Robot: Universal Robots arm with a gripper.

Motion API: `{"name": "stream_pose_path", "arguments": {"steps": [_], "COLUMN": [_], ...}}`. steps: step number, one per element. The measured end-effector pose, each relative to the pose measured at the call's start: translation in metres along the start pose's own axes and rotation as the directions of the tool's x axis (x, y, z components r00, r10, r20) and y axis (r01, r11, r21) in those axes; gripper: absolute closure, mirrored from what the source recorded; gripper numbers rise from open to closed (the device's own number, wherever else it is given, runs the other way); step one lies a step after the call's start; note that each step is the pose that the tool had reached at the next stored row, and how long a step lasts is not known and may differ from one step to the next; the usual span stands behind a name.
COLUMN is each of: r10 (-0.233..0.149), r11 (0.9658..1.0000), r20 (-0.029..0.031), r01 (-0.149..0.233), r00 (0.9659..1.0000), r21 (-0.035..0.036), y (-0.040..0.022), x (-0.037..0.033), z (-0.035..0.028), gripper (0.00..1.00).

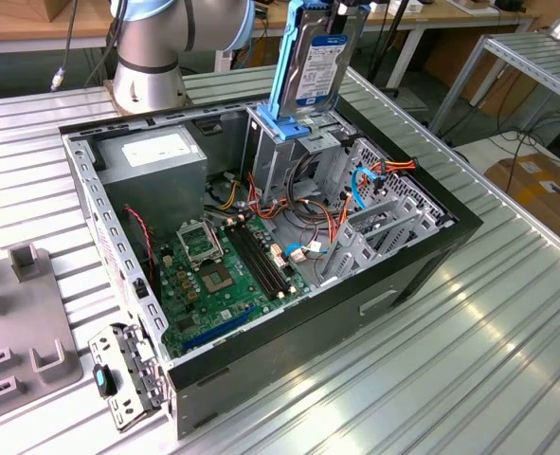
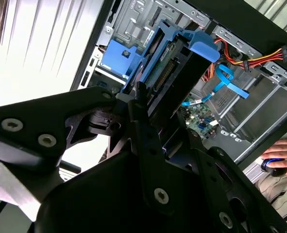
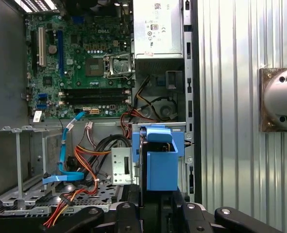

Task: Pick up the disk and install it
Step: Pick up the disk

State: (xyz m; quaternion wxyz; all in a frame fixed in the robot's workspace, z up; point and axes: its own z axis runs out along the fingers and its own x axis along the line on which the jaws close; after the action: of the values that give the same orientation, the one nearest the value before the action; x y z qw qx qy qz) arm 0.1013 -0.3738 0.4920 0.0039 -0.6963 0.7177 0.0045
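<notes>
Gripper point(image 2: 155, 111) fingers are clamped on the disk point(image 1: 316, 66): you hold it upright by its upper end, its lower end right over the grey drive cage point(image 1: 281, 152) in the open computer case point(image 1: 374, 303). Beyond lies the green motherboard point(image 3: 85, 68).

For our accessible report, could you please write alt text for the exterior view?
The disk, in light-blue rails, is held upright over the drive cage of an open computer case lying on a ribbed metal table. Inside lie a green motherboard and a grey power supply; the arm's base stands behind the case.
</notes>
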Motion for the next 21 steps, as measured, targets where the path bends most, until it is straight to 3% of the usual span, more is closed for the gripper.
{"name": "stream_pose_path", "arguments": {"steps": [17,21], "r10": [0.000,0.000], "r11": [1.0000,1.0000], "r20": [0.0000,0.0001], "r01": [0.000,0.000], "r00": [1.0000,1.0000], "r21": [0.0000,0.0000], "y": [-0.0002,-0.0004], "x": [0.0079,0.0130], "z": [-0.0001,-0.0001], "gripper": [0.65,0.65]}}
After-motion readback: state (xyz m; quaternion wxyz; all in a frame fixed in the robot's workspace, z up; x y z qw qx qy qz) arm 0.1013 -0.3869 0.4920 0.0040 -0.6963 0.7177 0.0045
